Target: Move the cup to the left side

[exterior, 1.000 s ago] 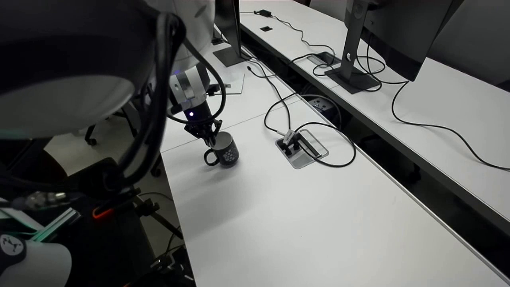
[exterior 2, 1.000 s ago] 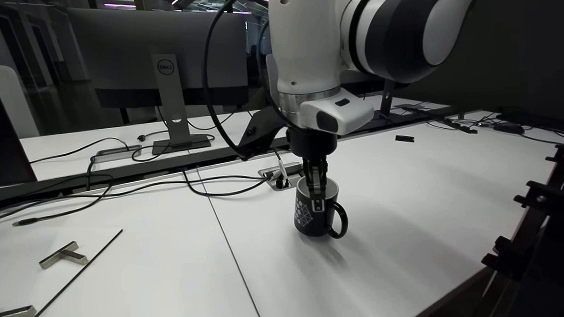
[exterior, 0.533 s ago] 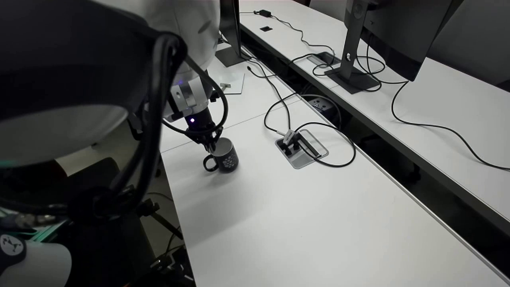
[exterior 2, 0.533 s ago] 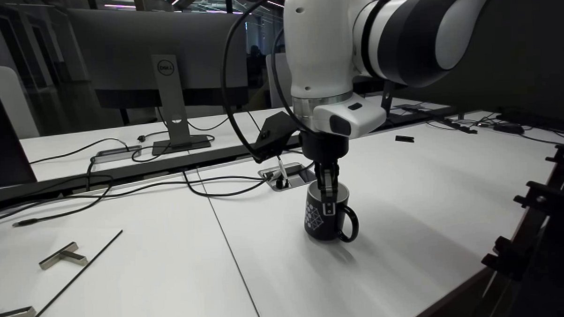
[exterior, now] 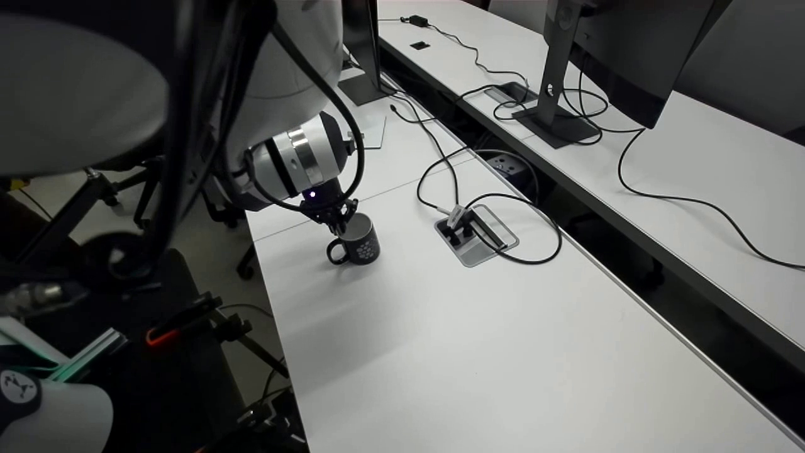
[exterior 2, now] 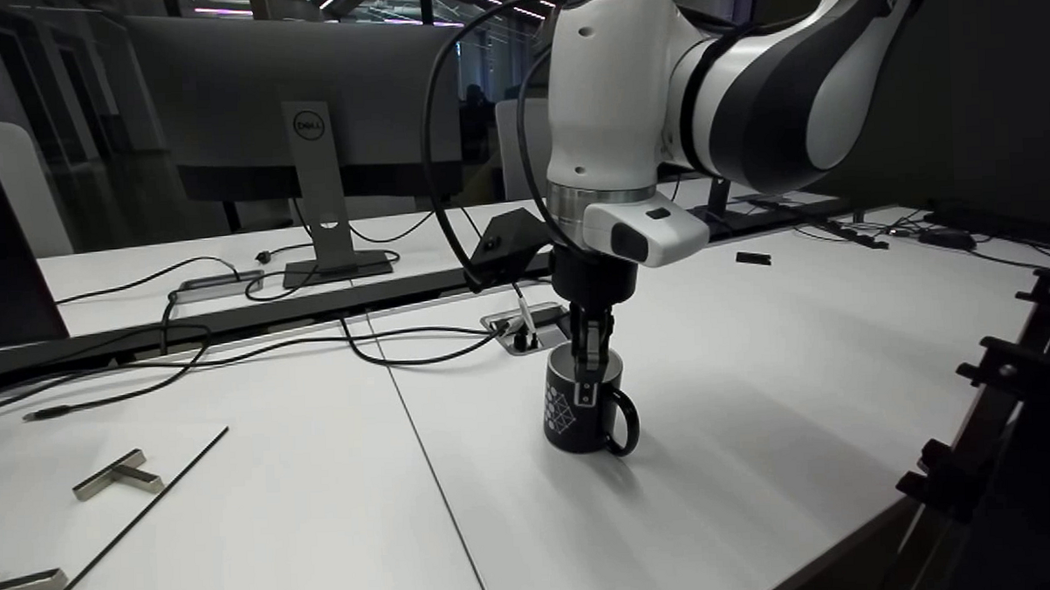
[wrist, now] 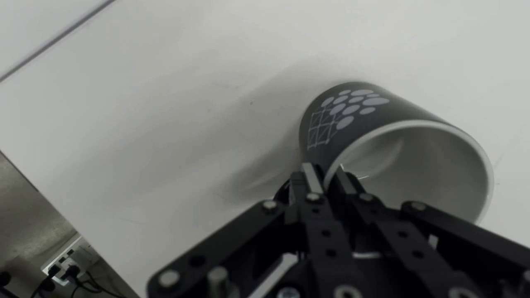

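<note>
The cup (exterior 2: 571, 420) is a small black mug with a pale rim, a side handle and a pattern of light dots. It stands upright in both exterior views, also here (exterior: 366, 248). In the wrist view the cup (wrist: 372, 111) is right of centre, with its pale inside showing and its handle hidden. My gripper (wrist: 325, 169) is shut on the cup's wall, one finger inside the rim and one outside. In the exterior views the gripper (exterior: 340, 228) points down into the cup's near side. The cup's base touches the table.
A socket panel (exterior: 477, 236) with looping black cables lies behind the cup. A seam crosses the white table (exterior: 478, 352). Metal pieces (exterior 2: 119, 473) lie on a thin sheet. A monitor (exterior 2: 318, 119) stands on the table behind. Black clamps (exterior 2: 1008, 370) stand at the near edge.
The cup and gripper have moved together, shifting a little one way and then back over the last second. The cup stays held and upright. The upper arm has shifted as well.
</note>
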You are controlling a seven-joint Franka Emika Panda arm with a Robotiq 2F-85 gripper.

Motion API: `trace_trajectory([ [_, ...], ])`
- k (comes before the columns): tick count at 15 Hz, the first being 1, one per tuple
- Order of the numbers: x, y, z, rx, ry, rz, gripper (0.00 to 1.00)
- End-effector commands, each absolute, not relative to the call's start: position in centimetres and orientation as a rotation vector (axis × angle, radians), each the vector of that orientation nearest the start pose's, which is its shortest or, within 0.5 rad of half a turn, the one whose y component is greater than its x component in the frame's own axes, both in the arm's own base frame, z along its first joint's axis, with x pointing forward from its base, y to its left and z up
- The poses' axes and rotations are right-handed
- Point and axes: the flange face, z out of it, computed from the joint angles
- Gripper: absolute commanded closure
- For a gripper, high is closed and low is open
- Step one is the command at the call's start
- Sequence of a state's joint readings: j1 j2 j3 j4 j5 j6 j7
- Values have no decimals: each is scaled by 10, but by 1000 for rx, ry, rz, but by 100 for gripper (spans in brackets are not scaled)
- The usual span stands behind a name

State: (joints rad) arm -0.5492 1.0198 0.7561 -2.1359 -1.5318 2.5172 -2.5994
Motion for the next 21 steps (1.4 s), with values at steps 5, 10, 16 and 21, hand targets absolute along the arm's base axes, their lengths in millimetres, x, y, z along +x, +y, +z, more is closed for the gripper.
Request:
trace_trajectory([
  [5,472,172,36,-1224,2793,-70,43],
  [10,488,160,52,-1195,2740,-77,6],
  [16,509,158,96,-1226,2581,-107,0],
  [21,537,136,124,-1196,2497,-151,0],
])
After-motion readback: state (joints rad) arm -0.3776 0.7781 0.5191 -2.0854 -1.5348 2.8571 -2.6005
